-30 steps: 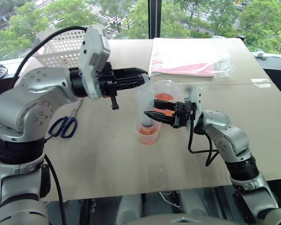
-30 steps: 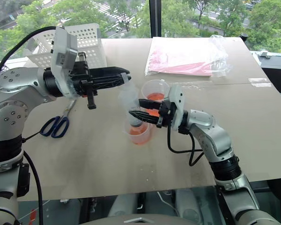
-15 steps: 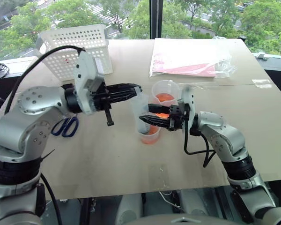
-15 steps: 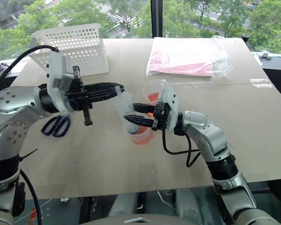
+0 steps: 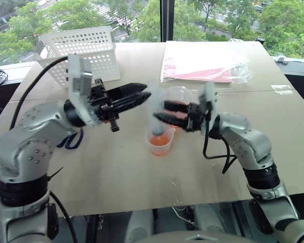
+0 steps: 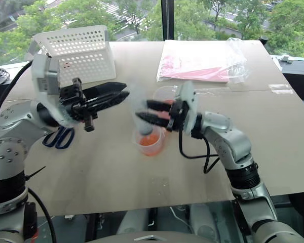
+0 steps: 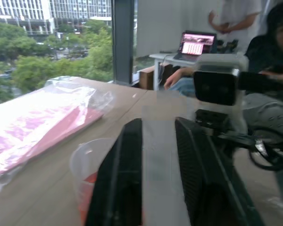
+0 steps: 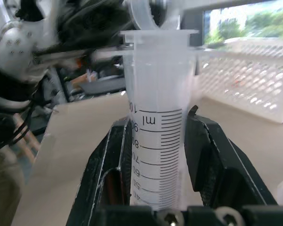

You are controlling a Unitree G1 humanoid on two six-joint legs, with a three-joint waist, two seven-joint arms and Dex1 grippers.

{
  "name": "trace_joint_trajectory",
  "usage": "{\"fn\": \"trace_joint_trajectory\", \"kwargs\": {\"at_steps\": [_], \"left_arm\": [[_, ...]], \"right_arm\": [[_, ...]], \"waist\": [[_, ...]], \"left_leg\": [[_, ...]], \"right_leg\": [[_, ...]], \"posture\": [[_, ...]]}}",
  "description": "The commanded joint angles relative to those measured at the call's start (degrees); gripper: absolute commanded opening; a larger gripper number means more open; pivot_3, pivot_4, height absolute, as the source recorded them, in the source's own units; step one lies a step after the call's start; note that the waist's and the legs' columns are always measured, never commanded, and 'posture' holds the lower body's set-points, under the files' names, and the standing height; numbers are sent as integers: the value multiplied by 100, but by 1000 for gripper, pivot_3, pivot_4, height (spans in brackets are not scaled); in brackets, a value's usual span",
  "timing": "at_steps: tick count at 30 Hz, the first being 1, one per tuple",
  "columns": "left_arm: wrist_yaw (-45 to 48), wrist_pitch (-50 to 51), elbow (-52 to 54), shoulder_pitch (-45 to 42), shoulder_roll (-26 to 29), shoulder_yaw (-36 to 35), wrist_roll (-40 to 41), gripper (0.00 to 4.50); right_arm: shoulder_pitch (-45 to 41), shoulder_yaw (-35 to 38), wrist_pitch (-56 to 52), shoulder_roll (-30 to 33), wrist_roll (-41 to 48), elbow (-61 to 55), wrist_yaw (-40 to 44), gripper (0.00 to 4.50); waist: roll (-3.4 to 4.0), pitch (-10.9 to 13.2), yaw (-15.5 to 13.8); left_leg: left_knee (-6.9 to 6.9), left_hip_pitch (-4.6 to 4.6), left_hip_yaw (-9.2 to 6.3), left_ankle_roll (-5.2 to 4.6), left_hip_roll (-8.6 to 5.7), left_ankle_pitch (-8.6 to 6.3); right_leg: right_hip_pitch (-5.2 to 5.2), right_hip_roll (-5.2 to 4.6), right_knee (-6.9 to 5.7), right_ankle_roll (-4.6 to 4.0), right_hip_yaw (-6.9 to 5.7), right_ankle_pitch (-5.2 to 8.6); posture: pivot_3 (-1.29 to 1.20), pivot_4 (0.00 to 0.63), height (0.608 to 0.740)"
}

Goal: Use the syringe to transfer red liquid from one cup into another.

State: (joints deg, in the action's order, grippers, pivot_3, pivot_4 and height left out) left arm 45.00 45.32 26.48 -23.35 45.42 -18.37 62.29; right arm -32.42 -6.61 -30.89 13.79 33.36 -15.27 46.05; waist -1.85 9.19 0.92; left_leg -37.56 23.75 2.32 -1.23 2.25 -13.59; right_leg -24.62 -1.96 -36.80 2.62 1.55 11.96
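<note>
My right gripper [image 5: 157, 111] is shut on the barrel of the clear syringe [image 8: 155, 122], which stands roughly upright and blurred [image 5: 155, 107]. Its lower end hangs at the mouth of the shorter, smaller cup [image 5: 159, 147], which holds red liquid [image 5: 160, 142]. Just behind stands the taller spouted cup [image 5: 180, 92] with red liquid [image 5: 175, 105] at its bottom. My left gripper [image 5: 147, 91] is open, its tips a little to the left of the syringe's top and off it. In the left wrist view the syringe [image 7: 158, 155] shows between the parted fingers [image 7: 118, 179].
A white perforated basket [image 5: 83, 48] stands at the back left. Blue-handled scissors [image 5: 66, 142] lie under my left arm. A clear bag of pink sheets [image 5: 202, 63] lies at the back right. People [image 7: 273, 42] and a laptop [image 7: 195, 44] are beyond the table.
My left gripper has opened, let go of the syringe's top and drawn back to the left and down. My right gripper has lifted the syringe slightly over the smaller cup.
</note>
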Motion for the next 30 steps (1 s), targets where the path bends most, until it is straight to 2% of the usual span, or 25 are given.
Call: {"fn": "trace_joint_trajectory", "kwargs": {"at_steps": [1, 4, 7, 11, 14, 16, 18, 20, 23, 27, 30], "left_arm": [[-549, 542, 16, 185, 259, -718, 1131, 2925], [-696, 873, 276, 832, 534, -1216, 1878, 4478], [-595, 919, 868, 1814, 613, -1634, 2026, 4500], [-542, 684, 1627, 2803, 455, -1793, 1919, 4500], [-547, 420, 1928, 2975, 410, -1664, 1766, 4500], [-469, 263, 2026, 3039, 426, -1580, 1579, 4500], [-269, 56, 2122, 3091, 458, -1414, 1142, 4500], [-226, -103, 2133, 3068, 428, -1242, 893, 4500], [-17, -325, 2166, 3013, 460, -948, 528, 4500], [175, -607, 2277, 3185, 394, -677, 89, 4500], [352, -770, 2298, 3322, 420, -683, -57, 4500]], "right_arm": [[-217, 382, 21, 22, 322, -445, -173, 1176], [-281, 542, -244, 136, 383, -579, -492, 1176], [-456, 771, -864, 379, 780, -787, -795, 1175], [-1133, 1798, -2422, 1056, 2294, -867, -1705, 1175], [-1408, 2360, -3611, 2187, 3483, -613, -1750, 1173], [-1393, 2404, -4305, 3101, 3807, -452, -1490, 1173], [-1316, 2085, -4797, 3846, 3464, -103, -1427, 1173], [-1197, 1559, -4742, 4173, 2851, 240, -1384, 1173], [-1199, 637, -4241, 3909, 1752, 1033, -1522, 1173], [-1623, -854, -3014, 3318, 122, 2703, -991, 1173], [-1971, -1333, -2406, 3017, -555, 3603, -408, 1173]], "waist": [[0, 0, 10], [0, 0, 33], [3, 2, 37], [5, 5, -26], [5, 5, -130], [4, 3, -163], [5, 3, -153], [3, -1, -100], [2, -2, 0], [5, -3, 107], [7, -1, 113]], "left_leg": [[0, -1, 0, 0, 0, 0], [1, -2, -17, 0, 3, 0], [4, -1, -22, 0, 4, 0], [4, 0, -17, 0, 2, 0], [2, 0, -6, 0, -2, 1], [3, -4, -5, -1, -5, 0], [6, -6, 3, -1, -5, 0], [7, -7, 17, -1, -8, 0], [5, -11, 30, -1, -5, 0], [6, -3, 37, -2, -2, 0], [6, 1, 38, -2, -2, 0]], "right_leg": [[0, -1, -2, 0, 0, 0], [0, 1, -2, -1, 0, 0], [-2, -6, 1, -1, 3, 0], [-1, -17, 4, -4, 2, 2], [6, -28, 5, -27, -8, 15], [13, -29, 14, -29, -10, 16], [13, -27, 22, -32, -8, 18], [10, -25, 24, -32, -1, 18], [9, -14, 23, -30, 13, 17], [-9, -1, 17, -31, 28, 14], [-12, 0, 18, -30, 31, 14]], "posture": [[0, 150, 740], [0, 150, 740], [0, 150, 740], [0, 150, 740], [0, 150, 740], [0, 150, 740], [0, 150, 740], [0, 150, 740], [0, 150, 740], [0, 150, 740], [0, 150, 740]]}}
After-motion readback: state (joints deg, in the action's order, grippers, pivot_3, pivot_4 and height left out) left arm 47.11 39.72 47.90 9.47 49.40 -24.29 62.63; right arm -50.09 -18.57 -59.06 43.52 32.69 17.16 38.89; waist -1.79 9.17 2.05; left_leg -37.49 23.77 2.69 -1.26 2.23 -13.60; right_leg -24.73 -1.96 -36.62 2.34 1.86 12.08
